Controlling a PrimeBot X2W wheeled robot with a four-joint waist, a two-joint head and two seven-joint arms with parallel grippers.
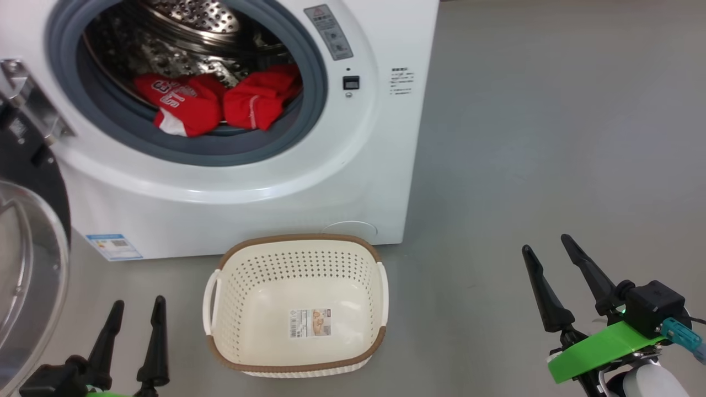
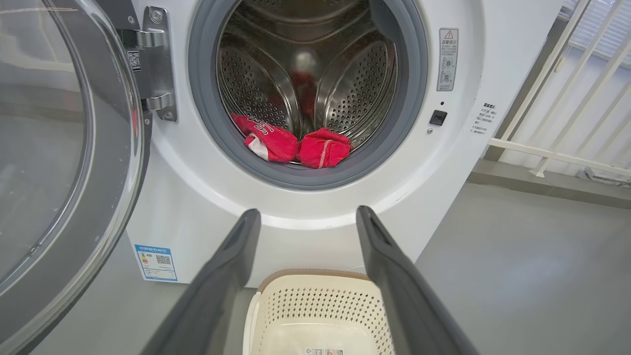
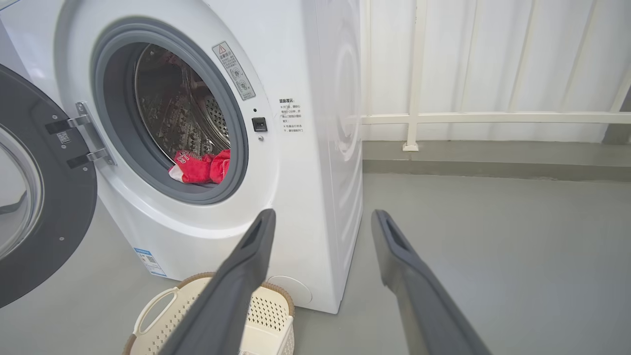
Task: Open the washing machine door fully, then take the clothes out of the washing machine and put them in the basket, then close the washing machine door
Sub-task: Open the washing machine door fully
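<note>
Facing the washing machine (image 1: pixel 358 165) head-on, with the washing machine door (image 1: pixel 30 237) swung wide on its hinge (image 1: pixel 27 94) at the left, black rim and glass bowl reaching down close beside the left gripper (image 1: pixel 139 302). Leaves the round mouth open to the front. Finds the clothes (image 1: pixel 218 102) as two red bundles at the bottom of the drum (image 1: pixel 204 16), touching each other, just behind the lower lip of the grey gasket (image 1: pixel 315 71). Shows the basket (image 1: pixel 298 238) on the floor (image 1: pixel 524 138) right below the mouth, back rim near the machine's white front, a paper label (image 1: pixel 310 322) on its bottom. Holds the left gripper low between door edge and basket, fingers spread apart, gripping nothing. Holds the right gripper (image 1: pixel 546 243) well to the right of the basket over grey floor, fingers likewise parted and empty. Offers wide room on the right, bounded farther back by a white railing (image 3: pixel 416 118) past the machine's corner; tighter on the left, hemmed by the door's rim.
</note>
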